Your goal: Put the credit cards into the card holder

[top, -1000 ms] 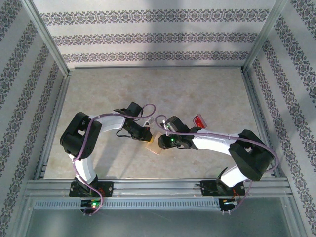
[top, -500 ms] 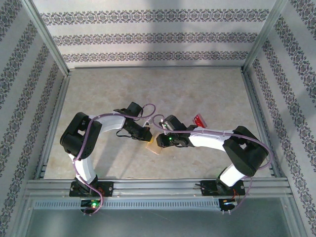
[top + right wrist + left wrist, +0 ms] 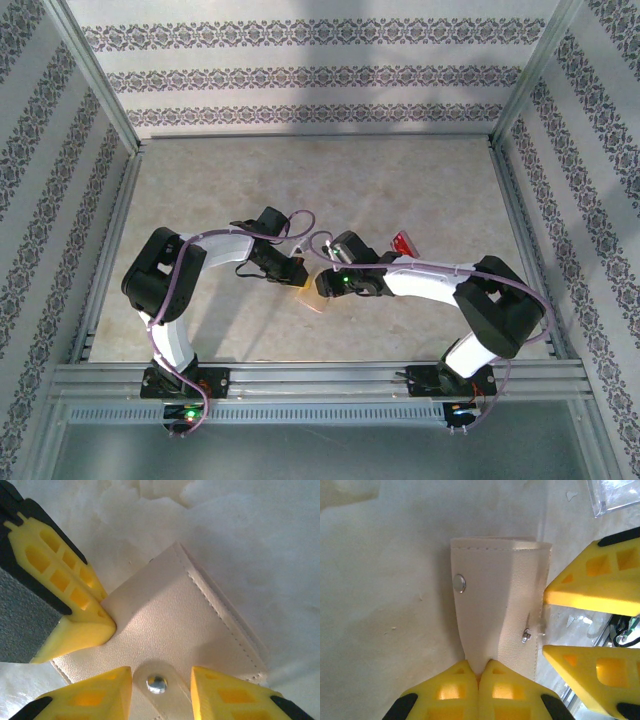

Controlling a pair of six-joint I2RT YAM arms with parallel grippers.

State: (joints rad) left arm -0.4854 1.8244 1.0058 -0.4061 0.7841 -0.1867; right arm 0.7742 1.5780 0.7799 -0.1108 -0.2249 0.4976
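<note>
Three patterned walls, beige table, left pincer clamped on card holder, right pincer apart, maybe astride tab

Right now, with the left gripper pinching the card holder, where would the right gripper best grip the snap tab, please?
Probably the free rounded end of the snap tab, coming from the side of the card holder where the right gripper, jaws open, straddles it. The tab is thin, so pinch its flat faces; squeezing across its width would likely buckle it.
</note>
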